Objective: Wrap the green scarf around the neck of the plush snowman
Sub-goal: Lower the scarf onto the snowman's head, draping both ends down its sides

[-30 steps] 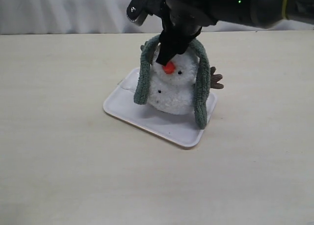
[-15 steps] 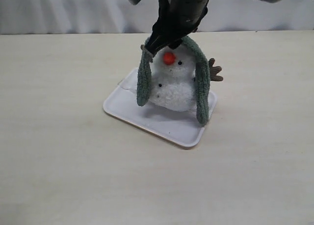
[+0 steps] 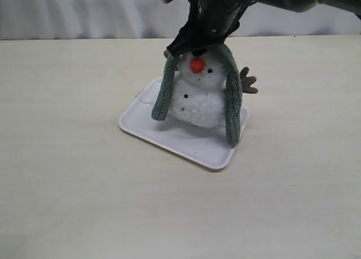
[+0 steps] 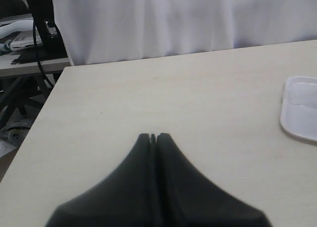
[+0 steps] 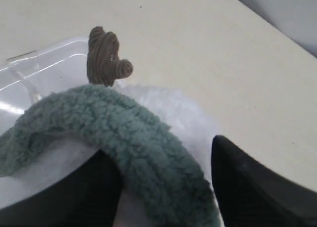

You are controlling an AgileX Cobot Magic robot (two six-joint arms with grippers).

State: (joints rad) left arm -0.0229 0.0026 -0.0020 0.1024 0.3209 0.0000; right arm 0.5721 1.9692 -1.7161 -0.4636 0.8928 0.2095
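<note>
Fingers of the right pincer point(image 5: 168, 202) stand apart, and we see the green scarf point(image 5: 124, 133) running between them. It arches over the head of the plush snowman point(image 3: 197, 101) directly beneath the pincer, and both ends hang down beside the body toward the white tray point(image 3: 169, 137). A brown twig arm point(image 5: 105, 56) pokes out beyond the pincer. The left pincer point(image 4: 153, 137) is pressed together over bare tabletop point(image 4: 148, 88).

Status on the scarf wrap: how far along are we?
Done: the green scarf is draped over the head of the plush snowman, one end hanging down each side. In hand: the right gripper sits above the head with scarf between its fingers; whether it grips is unclear. Left: nothing circles the neck, and the ends are uncrossed. The left gripper is shut over the table.
</note>
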